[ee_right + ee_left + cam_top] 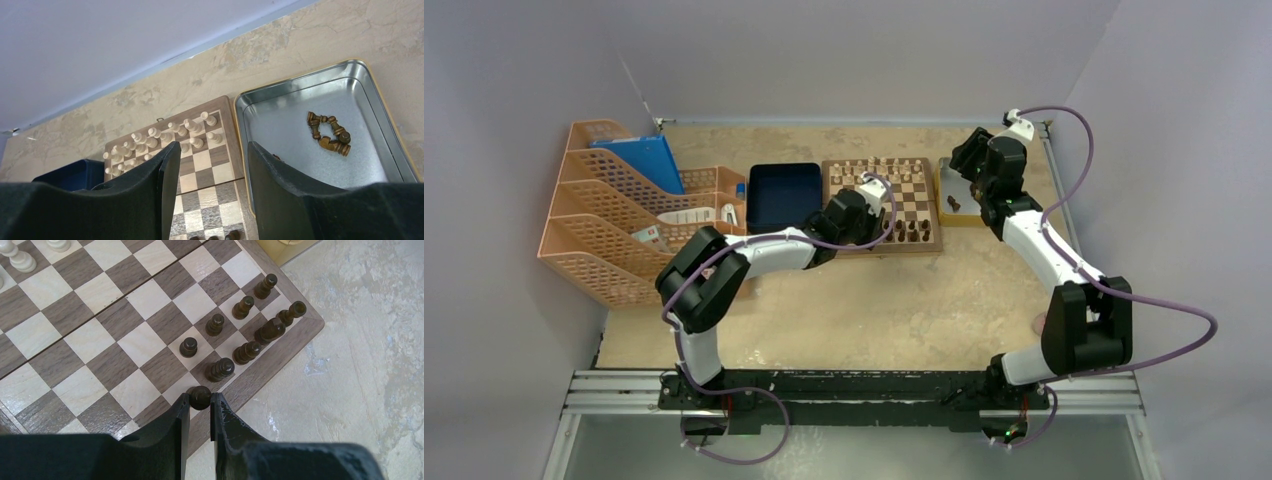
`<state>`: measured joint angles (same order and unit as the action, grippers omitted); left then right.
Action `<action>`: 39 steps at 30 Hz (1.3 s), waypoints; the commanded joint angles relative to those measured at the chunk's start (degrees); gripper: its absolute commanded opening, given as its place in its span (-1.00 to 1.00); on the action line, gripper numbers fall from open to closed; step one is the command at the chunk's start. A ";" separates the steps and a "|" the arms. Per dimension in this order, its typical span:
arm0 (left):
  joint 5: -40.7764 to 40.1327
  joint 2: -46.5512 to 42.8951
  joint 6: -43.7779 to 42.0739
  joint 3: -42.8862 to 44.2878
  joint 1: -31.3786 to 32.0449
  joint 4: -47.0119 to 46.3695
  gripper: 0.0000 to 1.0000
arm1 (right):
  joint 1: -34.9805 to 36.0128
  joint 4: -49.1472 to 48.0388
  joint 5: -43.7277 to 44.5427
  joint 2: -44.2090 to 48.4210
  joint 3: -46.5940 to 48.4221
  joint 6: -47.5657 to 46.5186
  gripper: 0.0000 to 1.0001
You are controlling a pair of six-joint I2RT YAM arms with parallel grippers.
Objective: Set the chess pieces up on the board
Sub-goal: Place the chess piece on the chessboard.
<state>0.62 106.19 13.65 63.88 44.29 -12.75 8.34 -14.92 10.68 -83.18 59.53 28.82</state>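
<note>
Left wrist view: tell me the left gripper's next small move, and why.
Probably ease straight down and open. The left gripper is shut on a small dark brown wooden chess piece over a near-row square of the chequered wooden chessboard, next in line beside four dark back-row pieces already standing. Whether its base touches the square cannot be told.

We count eight dark pieces [221, 369] standing on the one board [145, 342] just ahead of the left claw [200, 399], plus a ninth piece [201, 394] between its fingers. Ahead and right of the right claw [214, 147], one tin tray [280, 125] holds a tangled heap [330, 133] that we cannot count surely.
</note>
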 commanded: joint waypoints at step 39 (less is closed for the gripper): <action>-3.96 1.32 -1.78 3.07 1.43 3.96 -0.25 | 0.02 -2.38 -2.81 0.03 1.41 -1.18 0.12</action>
<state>-4.16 108.22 12.36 64.93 45.56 -7.62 8.34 -14.92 8.93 -83.24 59.53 28.45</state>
